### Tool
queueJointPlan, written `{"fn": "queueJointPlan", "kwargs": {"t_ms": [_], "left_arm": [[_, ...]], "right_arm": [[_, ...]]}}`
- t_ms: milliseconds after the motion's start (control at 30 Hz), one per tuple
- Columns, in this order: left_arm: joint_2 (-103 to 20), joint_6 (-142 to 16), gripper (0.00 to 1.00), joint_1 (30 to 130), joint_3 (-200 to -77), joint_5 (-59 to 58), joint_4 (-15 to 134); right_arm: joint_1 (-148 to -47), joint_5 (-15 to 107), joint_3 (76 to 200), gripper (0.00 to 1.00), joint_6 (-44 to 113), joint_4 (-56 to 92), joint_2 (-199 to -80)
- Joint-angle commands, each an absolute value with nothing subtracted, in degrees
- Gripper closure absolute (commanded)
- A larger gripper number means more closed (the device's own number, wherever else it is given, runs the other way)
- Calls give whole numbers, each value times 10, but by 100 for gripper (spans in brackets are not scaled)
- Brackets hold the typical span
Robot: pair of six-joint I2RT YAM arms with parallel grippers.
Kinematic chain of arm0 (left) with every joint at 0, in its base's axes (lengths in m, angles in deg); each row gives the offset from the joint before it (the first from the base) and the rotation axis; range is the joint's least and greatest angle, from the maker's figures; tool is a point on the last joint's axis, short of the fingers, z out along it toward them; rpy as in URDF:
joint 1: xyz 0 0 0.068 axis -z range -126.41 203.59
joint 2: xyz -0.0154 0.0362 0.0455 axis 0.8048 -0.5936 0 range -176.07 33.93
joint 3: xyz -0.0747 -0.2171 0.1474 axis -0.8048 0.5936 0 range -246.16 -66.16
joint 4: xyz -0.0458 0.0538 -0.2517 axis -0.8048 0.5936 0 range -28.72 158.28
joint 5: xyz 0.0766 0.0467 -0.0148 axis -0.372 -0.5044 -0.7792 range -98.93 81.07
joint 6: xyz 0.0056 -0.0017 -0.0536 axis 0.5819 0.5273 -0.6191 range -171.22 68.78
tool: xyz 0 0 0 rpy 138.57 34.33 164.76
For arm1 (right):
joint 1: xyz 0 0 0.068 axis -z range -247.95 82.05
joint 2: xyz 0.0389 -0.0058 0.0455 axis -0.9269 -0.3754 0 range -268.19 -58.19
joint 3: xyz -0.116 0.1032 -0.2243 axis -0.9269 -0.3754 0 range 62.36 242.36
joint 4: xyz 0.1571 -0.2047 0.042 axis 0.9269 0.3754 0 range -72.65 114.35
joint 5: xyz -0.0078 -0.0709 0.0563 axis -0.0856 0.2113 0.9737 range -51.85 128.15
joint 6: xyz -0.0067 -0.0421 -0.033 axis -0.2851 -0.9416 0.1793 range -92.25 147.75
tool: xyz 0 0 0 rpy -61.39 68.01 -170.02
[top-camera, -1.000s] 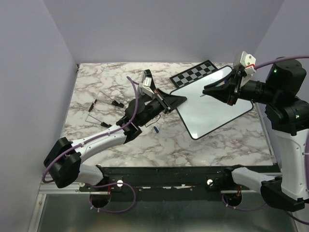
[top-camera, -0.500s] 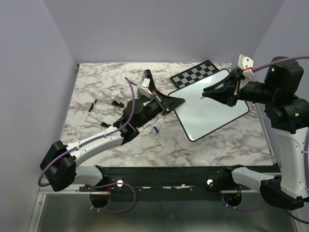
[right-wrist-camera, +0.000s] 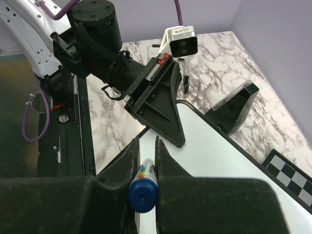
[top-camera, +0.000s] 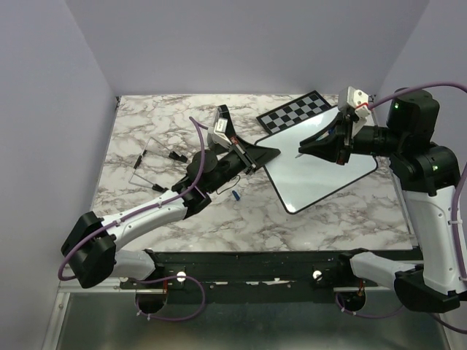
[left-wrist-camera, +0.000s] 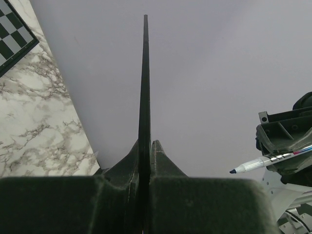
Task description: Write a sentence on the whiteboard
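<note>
The whiteboard [top-camera: 328,164] is held up over the right of the table, white and blank; no sentence shows on it. My left gripper [top-camera: 266,153] is shut on its left rim, which runs edge-on between the fingers in the left wrist view [left-wrist-camera: 145,87]. My right gripper [top-camera: 306,151] is shut on a blue marker [right-wrist-camera: 144,187], uncapped, its tip [top-camera: 298,154] just above the board's left part, close to the left gripper. The marker also shows in the left wrist view [left-wrist-camera: 263,163]. In the right wrist view the board [right-wrist-camera: 229,156] lies under the fingers.
A checkered chessboard [top-camera: 295,111] lies partly under the whiteboard's far edge. A small blue cap [top-camera: 237,195] lies on the marble near the left arm. A thin wire frame [top-camera: 149,157] lies at the left. A black block [right-wrist-camera: 234,107] stands beyond the board.
My right gripper has moved left and lower with the marker, towards the left gripper. The whiteboard has shifted slightly with the left gripper.
</note>
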State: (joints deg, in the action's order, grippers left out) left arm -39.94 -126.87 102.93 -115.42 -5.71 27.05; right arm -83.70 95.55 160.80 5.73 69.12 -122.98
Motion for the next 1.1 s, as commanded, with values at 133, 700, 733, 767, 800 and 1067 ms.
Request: {"fn": "queueJointPlan", "kwargs": {"t_ms": [133, 700, 733, 767, 800, 1067], "left_arm": [[-398, -1295, 100, 1039, -1164, -66, 198], [-389, -1289, 100, 1039, -1155, -71, 196], [-388, -1290, 100, 1039, -1154, -71, 195], [-389, -1290, 100, 1039, -1152, -71, 194], [-388, -1290, 100, 1039, -1152, -71, 194], [-390, -1290, 100, 1039, -1151, -70, 193]], "right_arm": [[-852, 952, 1611, 100, 58, 679, -1235], [-853, 978, 1614, 99, 66, 681, -1234], [-853, 980, 1612, 100, 66, 682, -1235], [-853, 981, 1612, 100, 66, 682, -1234], [-853, 981, 1612, 99, 66, 682, -1234], [-853, 984, 1612, 99, 63, 685, -1234]]}}
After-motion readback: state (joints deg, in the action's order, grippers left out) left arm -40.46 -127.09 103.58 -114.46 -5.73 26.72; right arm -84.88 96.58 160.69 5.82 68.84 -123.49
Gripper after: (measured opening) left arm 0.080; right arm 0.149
